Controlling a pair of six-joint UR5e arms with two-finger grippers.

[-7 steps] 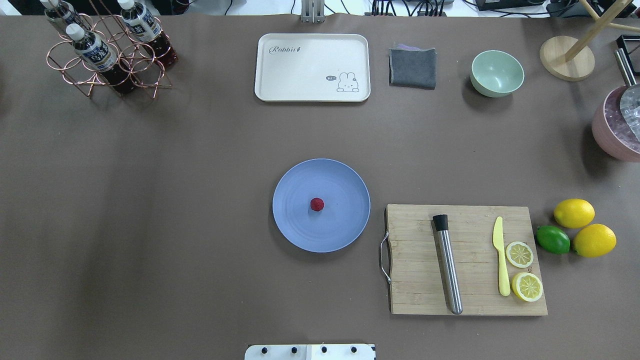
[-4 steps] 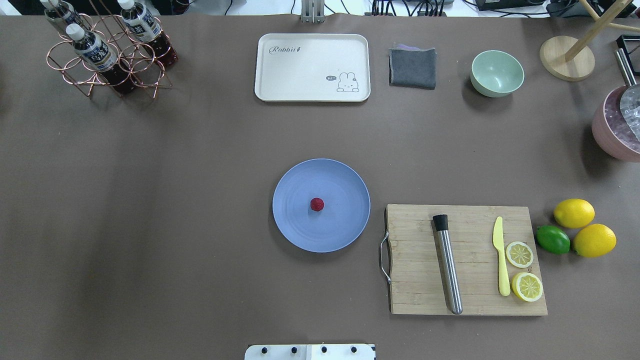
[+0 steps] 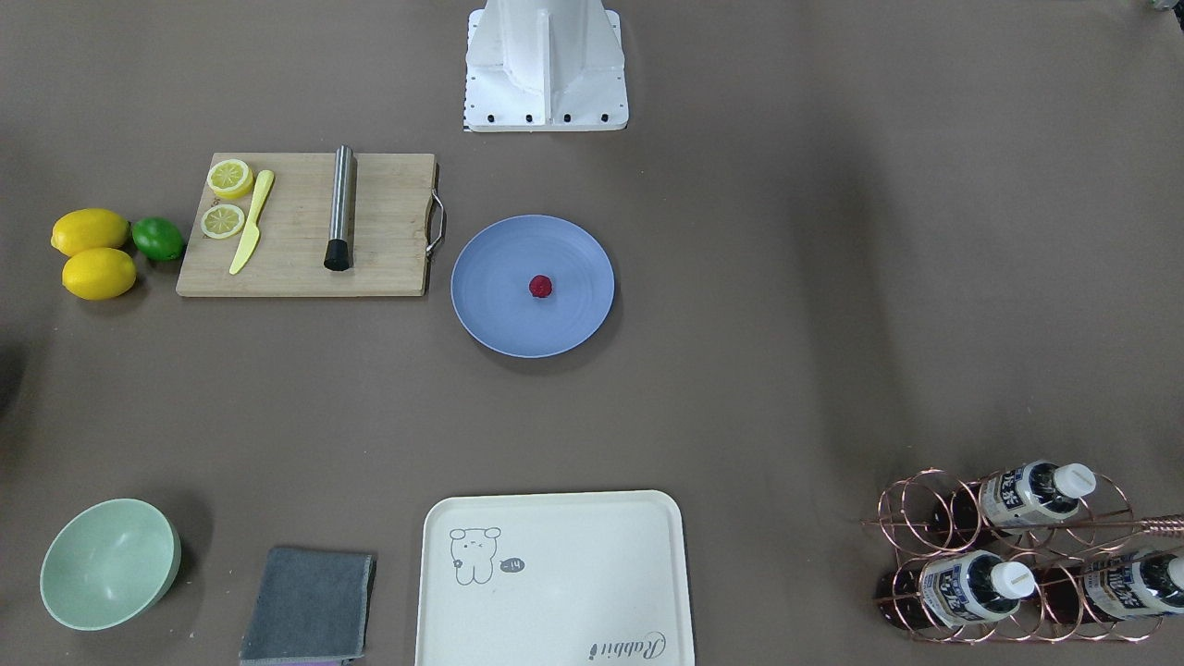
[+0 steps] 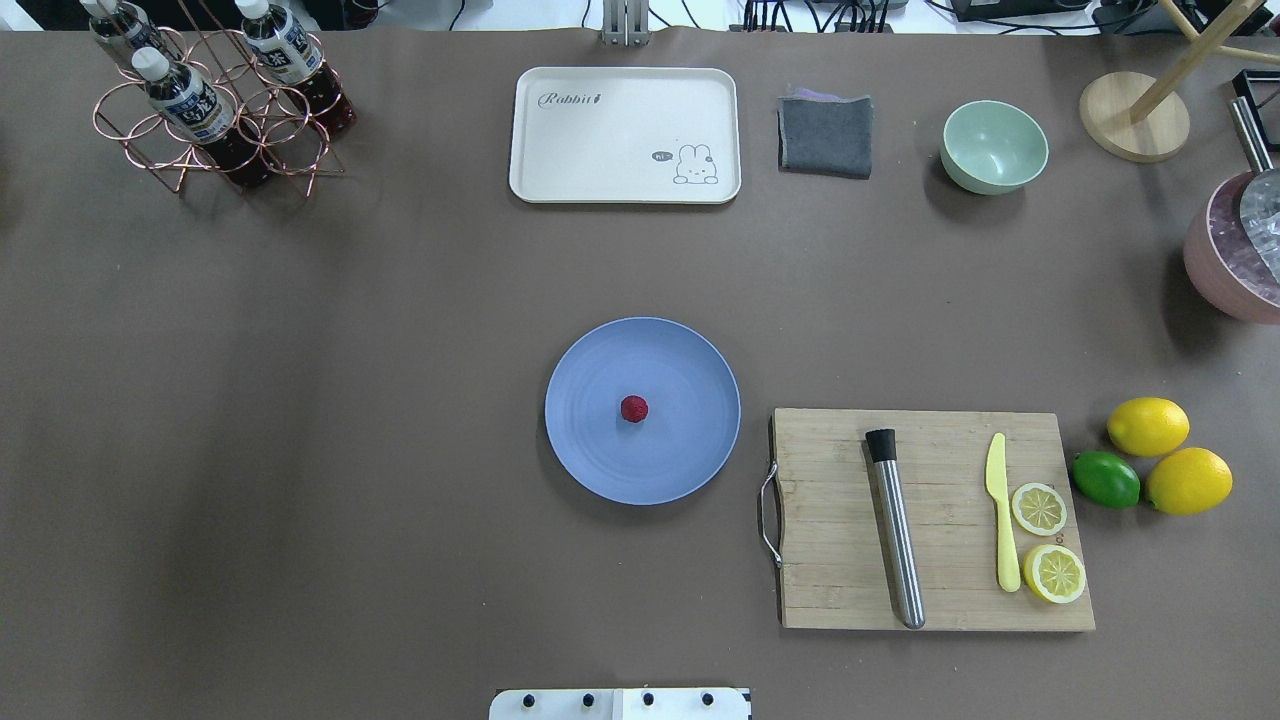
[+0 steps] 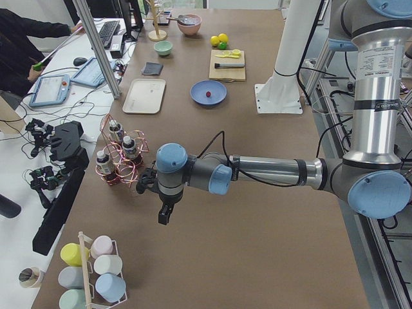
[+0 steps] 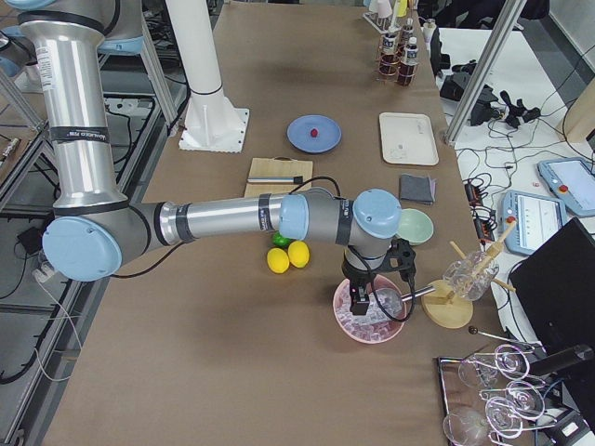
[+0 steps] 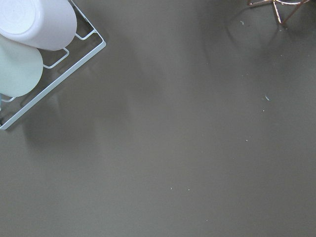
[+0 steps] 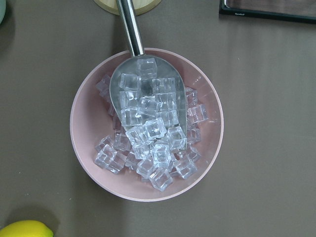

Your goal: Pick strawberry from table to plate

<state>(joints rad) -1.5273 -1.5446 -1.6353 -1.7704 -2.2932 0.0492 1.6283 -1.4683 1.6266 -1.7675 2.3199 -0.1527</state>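
Sitting mid-plate (image 4: 600,465), tiny dark-red roundish strawberry (image 4: 634,409)

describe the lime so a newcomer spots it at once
Start at the wooden cutting board on the robot's right. Three fruits cluster just past its outer edge, the lime nearest the board. It is the only green one; the lemons beside it are yellow.

- Brown table (image 4: 300,400), with the robot's base (image 4: 620,703) at the near edge.
- Middle: plate (image 4: 690,440); the board (image 4: 830,520) is just beside it, to the robot's right.
- Beyond the board: two lemons (image 4: 1148,426) and a lime (image 4: 1106,479), bunched.
- Far side: bottle rack (image 4: 250,120), tray (image 4: 600,150), cloth (image 4: 826,136), bowl (image 4: 994,146), wooden stand (image 4: 1134,116).
- Right end: pink ice bowl (image 8: 84,128).
- Left end: cup rack (image 7: 52,86).
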